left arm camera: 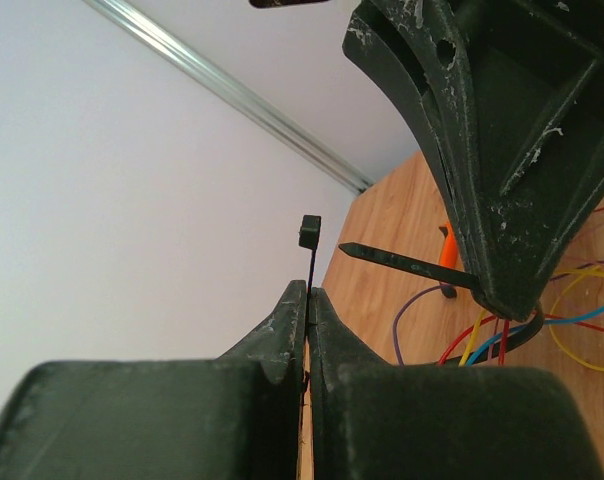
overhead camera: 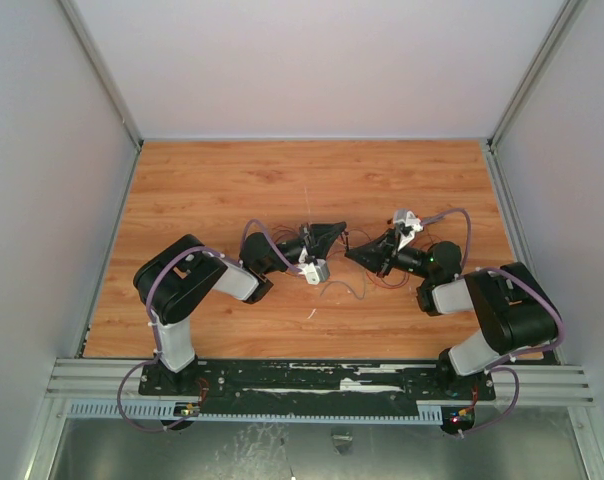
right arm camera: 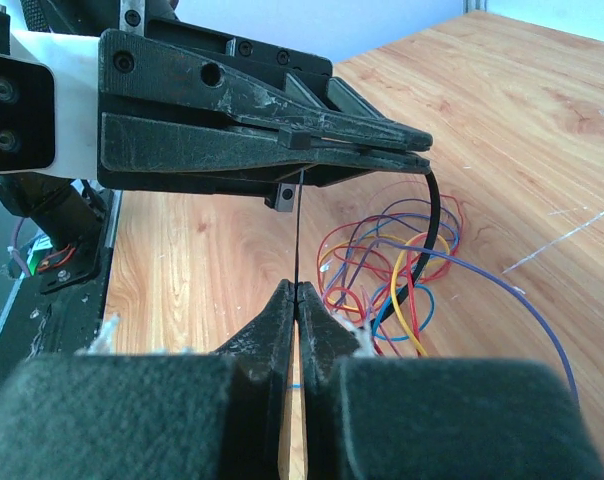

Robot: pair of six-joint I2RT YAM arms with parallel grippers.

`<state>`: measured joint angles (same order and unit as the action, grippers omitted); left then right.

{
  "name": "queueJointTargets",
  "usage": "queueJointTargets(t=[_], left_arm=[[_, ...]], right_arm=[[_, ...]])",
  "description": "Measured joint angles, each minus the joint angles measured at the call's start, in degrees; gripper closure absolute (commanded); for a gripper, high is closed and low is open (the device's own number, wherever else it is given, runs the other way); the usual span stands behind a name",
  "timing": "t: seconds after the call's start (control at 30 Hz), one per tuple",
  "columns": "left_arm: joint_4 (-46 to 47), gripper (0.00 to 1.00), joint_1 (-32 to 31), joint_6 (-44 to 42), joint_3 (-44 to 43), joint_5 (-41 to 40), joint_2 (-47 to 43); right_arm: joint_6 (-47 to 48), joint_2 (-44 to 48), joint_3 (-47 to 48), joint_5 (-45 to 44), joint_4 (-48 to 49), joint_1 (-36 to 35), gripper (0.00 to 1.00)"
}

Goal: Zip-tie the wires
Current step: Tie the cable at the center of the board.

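Left gripper [left arm camera: 308,296]: its fingers are pressing together on the zip tie [right arm camera: 434,214] just below the head, at bottom centre of the left wrist view.
Right gripper [right arm camera: 295,290]: it is pinching the tie's pointed tail and aiming it at the head; whether it is threaded, I cannot tell.
Zip tie: it is arcing between both grippers and curving down into the wires [right arm camera: 382,265], centre right of the right wrist view.
Handling: the strip is light, springy and slick. It is likely to twist, so gripping close to head and tip is looking best.
Wires: thin and limp, they are lying loose on the table [right arm camera: 502,110].
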<state>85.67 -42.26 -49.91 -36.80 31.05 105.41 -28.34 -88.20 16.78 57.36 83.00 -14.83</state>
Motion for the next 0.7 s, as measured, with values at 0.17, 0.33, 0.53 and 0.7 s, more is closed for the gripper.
queueJointTargets(t=[0.17,0.33,0.53,0.7], left_arm=[[0.0,1.0,0.0,0.0,0.13,-0.02,0.0],[0.02,1.0,0.0,0.02,0.13,-0.22,0.0],[0.02,1.0,0.0,0.0,0.2,-0.37,0.0],[0.04,1.0,0.0,-0.02,0.24,-0.37,0.0]], right_arm=[[-0.37,0.0,0.0,0.0,0.0,0.0,1.0],[-0.35,0.17,0.0,-0.02,0.0,0.0,1.0],[-0.42,0.24,0.0,0.0,0.0,0.0,1.0],[-0.46,0.26,0.04,0.0,0.0,0.0,1.0]])
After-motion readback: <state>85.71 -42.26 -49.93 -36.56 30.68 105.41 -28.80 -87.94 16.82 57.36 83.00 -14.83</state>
